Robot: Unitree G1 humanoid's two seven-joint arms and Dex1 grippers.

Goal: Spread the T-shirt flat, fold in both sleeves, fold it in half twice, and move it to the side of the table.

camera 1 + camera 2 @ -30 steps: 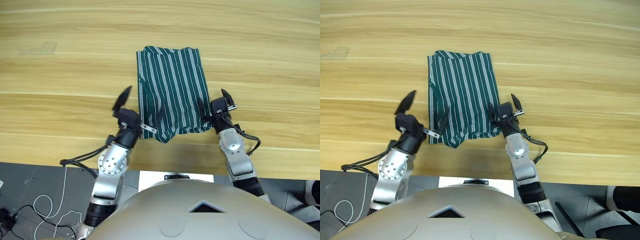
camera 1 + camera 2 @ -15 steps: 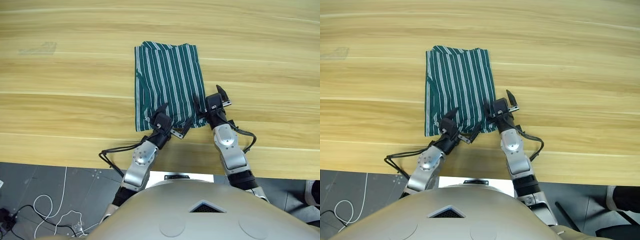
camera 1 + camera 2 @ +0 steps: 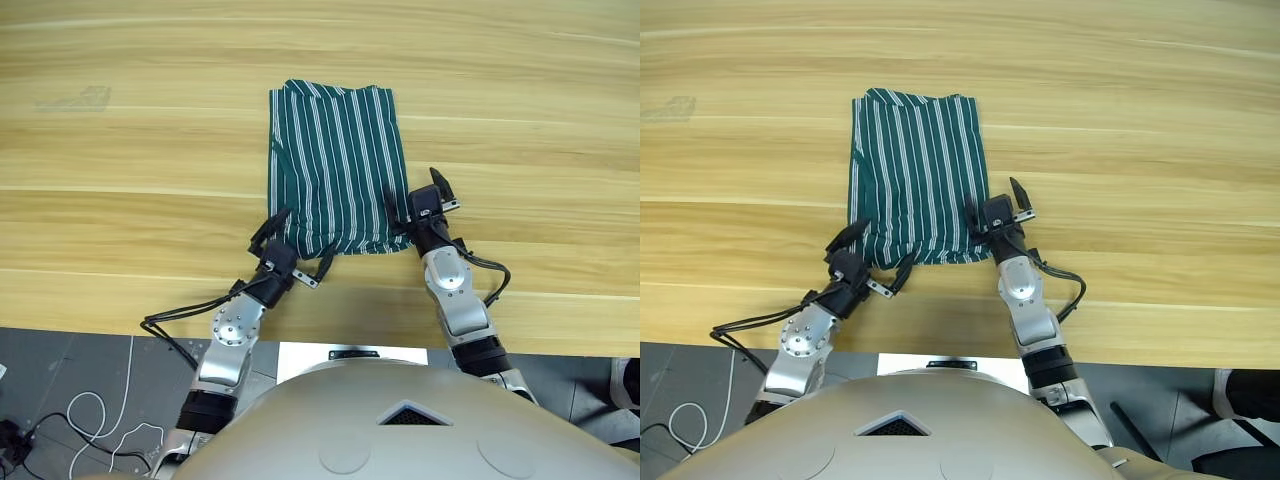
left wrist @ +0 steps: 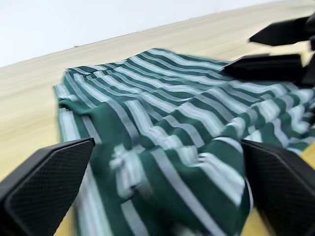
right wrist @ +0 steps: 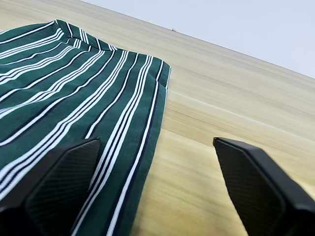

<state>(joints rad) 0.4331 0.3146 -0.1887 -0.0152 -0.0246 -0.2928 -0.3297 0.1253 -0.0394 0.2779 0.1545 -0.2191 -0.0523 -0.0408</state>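
T-shirt (image 3: 338, 165), green with white stripes, lies folded into a narrow rectangle near the middle of the wooden table (image 3: 530, 120), its long sides running away from the robot and its near edge not far from the table's front edge. The far edge and the right side lie fairly straight; the left side is slightly uneven, and the near-left corner is bunched and raised a little off the wood. The left gripper (image 3: 297, 247) sits at that corner with its fingers spread apart, the rumpled cloth lying between them and not pinched. The right gripper (image 3: 418, 200) is at the near-right corner, likewise spread wide, one finger over the striped cloth and the other over bare wood just beside the shirt's right edge. Broad bare wood stretches to the left, to the right and beyond the shirt.
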